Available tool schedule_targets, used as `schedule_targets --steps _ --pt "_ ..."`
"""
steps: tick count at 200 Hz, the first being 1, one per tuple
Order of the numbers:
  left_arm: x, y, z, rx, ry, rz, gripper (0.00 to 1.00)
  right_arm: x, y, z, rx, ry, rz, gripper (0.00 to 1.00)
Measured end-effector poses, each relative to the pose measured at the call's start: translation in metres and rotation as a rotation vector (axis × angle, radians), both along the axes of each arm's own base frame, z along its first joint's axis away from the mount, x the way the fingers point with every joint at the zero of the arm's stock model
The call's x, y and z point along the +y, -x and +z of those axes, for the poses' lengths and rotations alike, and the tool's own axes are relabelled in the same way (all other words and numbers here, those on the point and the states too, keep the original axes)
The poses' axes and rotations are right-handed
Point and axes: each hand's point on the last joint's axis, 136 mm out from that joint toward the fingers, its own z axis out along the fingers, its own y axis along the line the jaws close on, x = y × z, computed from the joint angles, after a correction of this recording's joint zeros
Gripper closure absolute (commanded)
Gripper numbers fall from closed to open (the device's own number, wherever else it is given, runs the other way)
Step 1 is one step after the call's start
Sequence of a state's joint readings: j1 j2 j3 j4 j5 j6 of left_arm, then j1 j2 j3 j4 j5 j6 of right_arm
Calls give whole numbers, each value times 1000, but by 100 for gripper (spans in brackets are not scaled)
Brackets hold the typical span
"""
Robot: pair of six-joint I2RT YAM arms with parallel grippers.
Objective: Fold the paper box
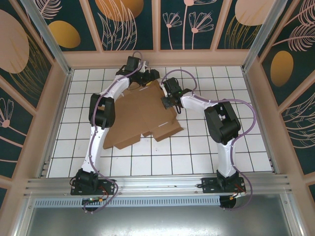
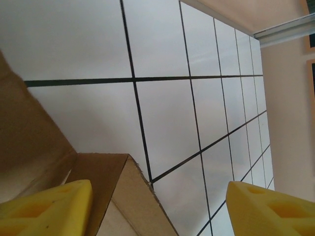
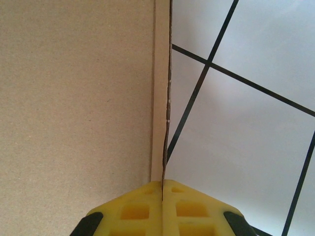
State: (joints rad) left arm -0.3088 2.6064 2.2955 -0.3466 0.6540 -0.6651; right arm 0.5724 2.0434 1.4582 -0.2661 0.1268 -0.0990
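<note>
Toward the far middle of the desk [image 1: 236,152], the paper box [image 1: 140,115] lies mostly flat, one brown die-cut sheet with flaps. It looks light and fairly stiff, but I'd bet it hinges at the creases and flops if lifted by one corner, so flap edges are the spots to grab. The right hand [image 3: 162,189] is pinched shut on a thin edge, on the side facing the desk's right edge. The left hand [image 2: 157,206] sits at the sheet's far edge, jaws wide apart, a raised flap just beside one finger, holding nothing as far as I can tell. The left arm [image 1: 101,113] hangs over the sheet's left part and could block folding there.
</note>
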Motion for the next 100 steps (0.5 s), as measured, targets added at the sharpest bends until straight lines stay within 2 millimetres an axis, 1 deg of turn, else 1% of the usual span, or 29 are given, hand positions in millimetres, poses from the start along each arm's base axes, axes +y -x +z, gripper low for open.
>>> schedule_targets --steps 19,53,84,100 --pt "0 1 -5 42 17 28 33 0 1 0 0 8 -1 100" --pt "-1 -2 -3 70 53 60 35 2 2 0 -3 13 2 100" --pt "-3 0 -9 108 83 75 35 2 4 -1 1 18 3 100" --pt "-4 0 -8 117 97 81 35 1 4 -1 -1 25 0 100"
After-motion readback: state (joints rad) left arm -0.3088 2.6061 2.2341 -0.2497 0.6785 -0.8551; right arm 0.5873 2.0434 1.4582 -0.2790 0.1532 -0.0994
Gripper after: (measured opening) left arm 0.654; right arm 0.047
